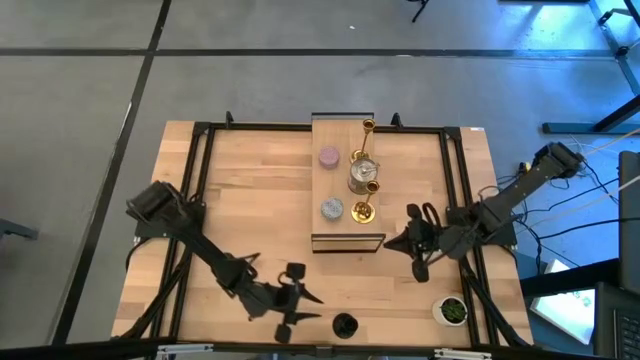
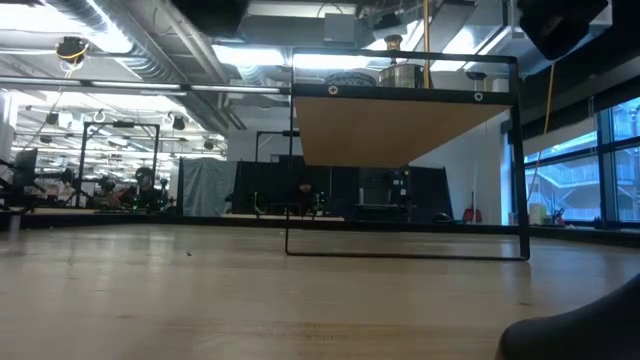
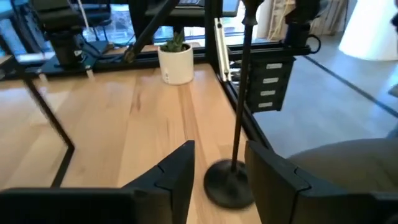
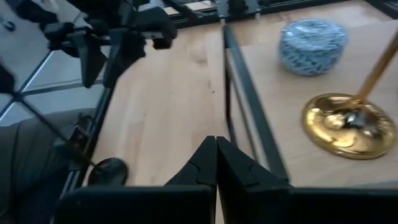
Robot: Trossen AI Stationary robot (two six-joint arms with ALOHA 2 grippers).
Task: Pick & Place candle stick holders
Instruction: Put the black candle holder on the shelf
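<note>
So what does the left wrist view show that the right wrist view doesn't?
Only the left wrist view: the white pot with a green plant, and the left end effector open, its fingers still short of the black holder's stem. Only the right wrist view: the grey-blue tin and a gold holder's base on the raised shelf, and the shut right end effector. Both: the black candle stick holder on the table.

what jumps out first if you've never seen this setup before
The raised wooden shelf at the table's middle catches the eye, with a cluster of things on top: two shiny gold candle stick holders, a silver pot, a lilac-pink tin and a grey-blue one. Next, the left gripper near the front edge, fingers apart, still short of the upright black candle stick holder on the table.
</note>
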